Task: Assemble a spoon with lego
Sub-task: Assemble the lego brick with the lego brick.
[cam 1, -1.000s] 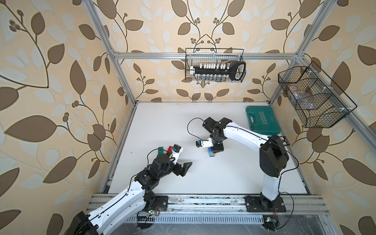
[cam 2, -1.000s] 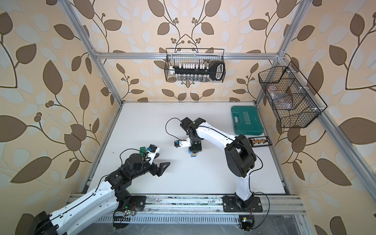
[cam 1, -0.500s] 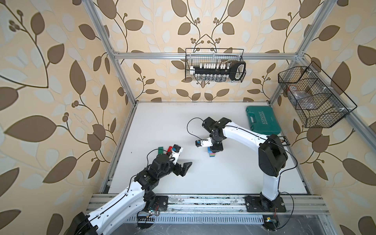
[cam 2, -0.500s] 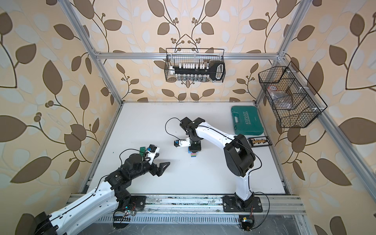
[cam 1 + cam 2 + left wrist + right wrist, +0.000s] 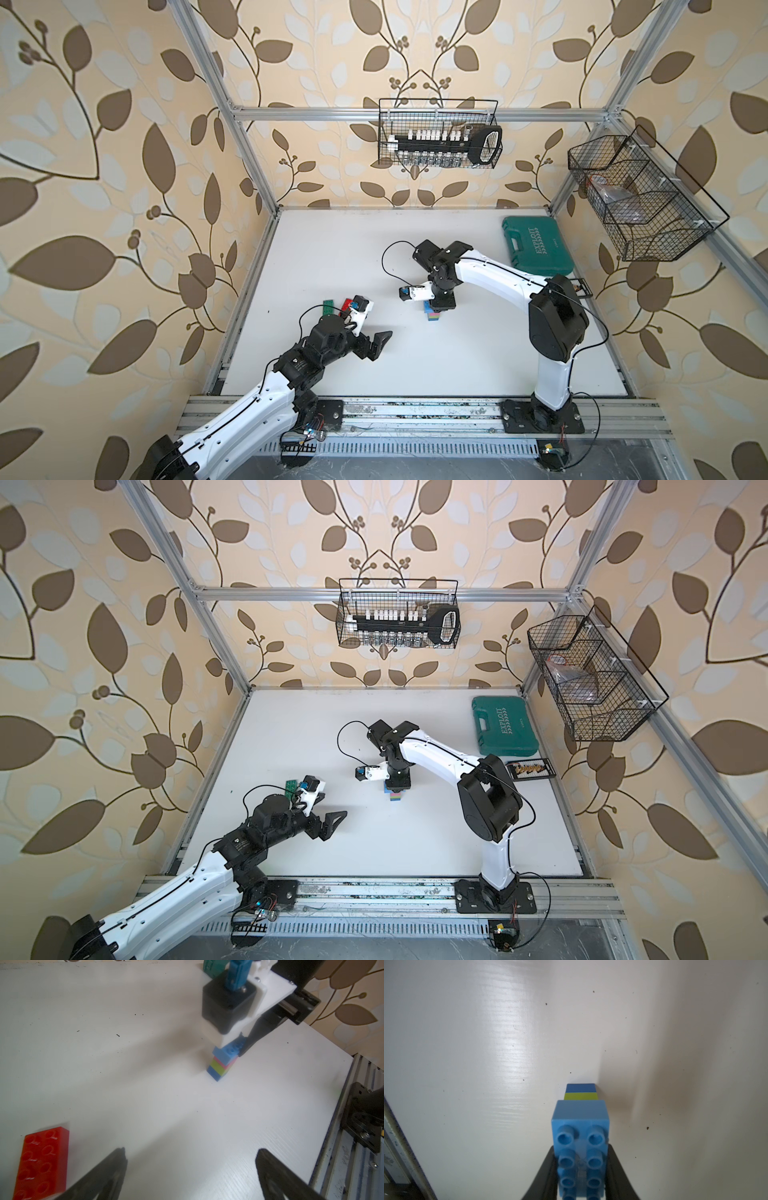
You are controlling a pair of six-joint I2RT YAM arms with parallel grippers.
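Clamping a light-blue studded plastic brick point(image 5: 580, 1118), right gripper point(image 5: 581, 1153) pointing straight down, brick atop pink-lime-blue brick stem point(image 5: 220, 1068) below its jaws, pink layer hidden from right wrist view, left gripper point(image 5: 191, 1152) low, jaws spread empty, flat red studded brick point(image 5: 43, 1159) outside one jaw.

A brick stack point(image 5: 433, 316) stands near the middle of the desk point(image 5: 457, 365). Its top brick point(image 5: 580, 1113) sits between the fingers of the right hand point(image 5: 581, 1152), which is directly above it. Loose bricks point(image 5: 334, 304) lie near the desk's left edge, behind and left of the left hand point(image 5: 191, 1154). A tool case point(image 5: 536, 245) lies in the back right corner, with a small tray point(image 5: 532, 768) just before it. A back basket point(image 5: 436, 101) and a side basket point(image 5: 681, 232) hang on the walls.
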